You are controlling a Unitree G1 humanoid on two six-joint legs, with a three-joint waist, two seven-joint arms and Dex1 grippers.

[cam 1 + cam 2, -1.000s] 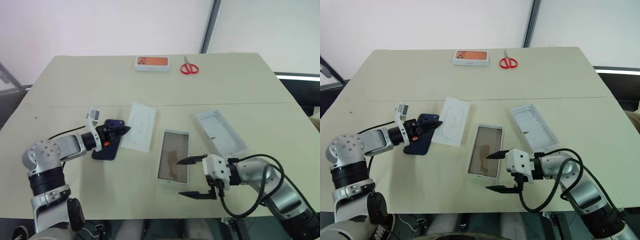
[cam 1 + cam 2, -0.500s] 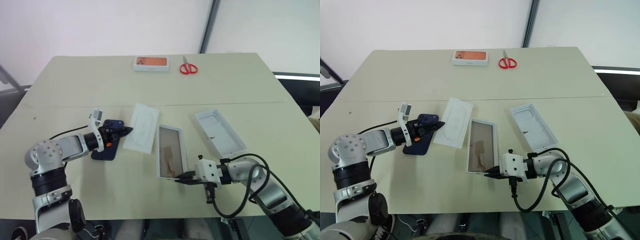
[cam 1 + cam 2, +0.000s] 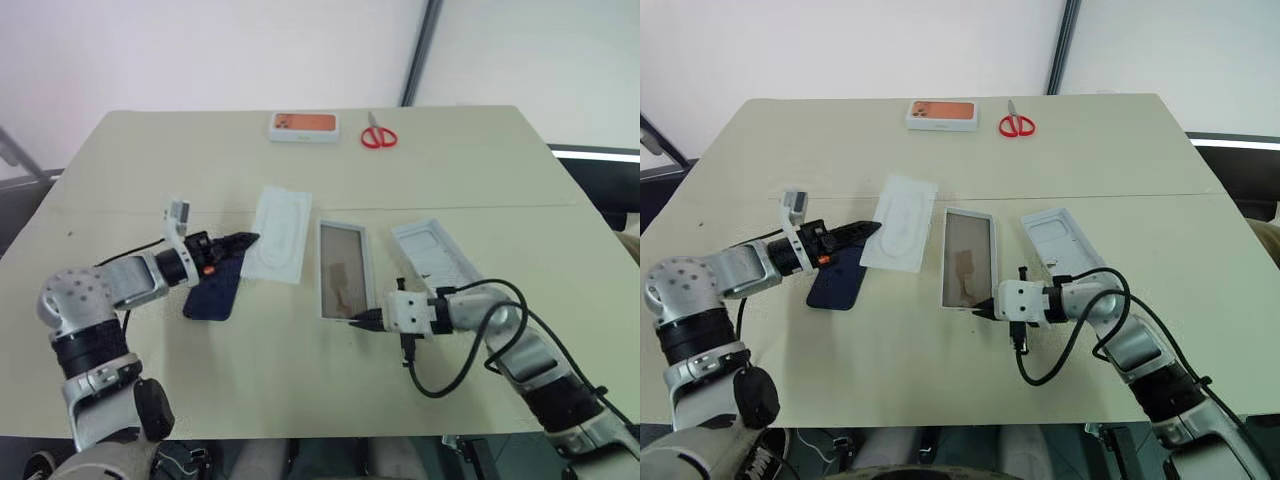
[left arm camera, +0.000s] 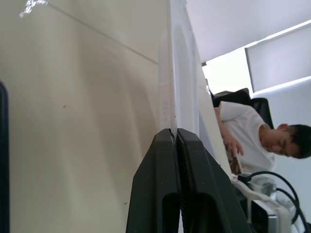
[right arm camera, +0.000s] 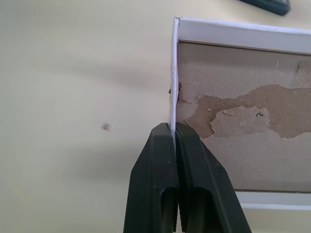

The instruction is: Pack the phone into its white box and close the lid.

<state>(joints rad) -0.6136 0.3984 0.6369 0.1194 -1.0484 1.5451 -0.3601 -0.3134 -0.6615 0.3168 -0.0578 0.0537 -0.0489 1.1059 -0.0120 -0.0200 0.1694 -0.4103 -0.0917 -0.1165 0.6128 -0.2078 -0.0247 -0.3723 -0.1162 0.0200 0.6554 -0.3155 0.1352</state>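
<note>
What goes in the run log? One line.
left fingers: shut on white card edge | right fingers: shut on white box wall | phone: on table, unpacked | lid: off, beside box

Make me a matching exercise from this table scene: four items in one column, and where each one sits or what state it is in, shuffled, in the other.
Column one:
1. phone
2. white box
3. scissors
4. flat white card

Column two:
A. at the far edge of the table, beside the orange-topped box
B. near wall pinched by the right gripper
C. edge pinched by the left gripper
D. flat on the table, under the left gripper

Pairs: 1-D, 2-B, 3-A, 4-C
</note>
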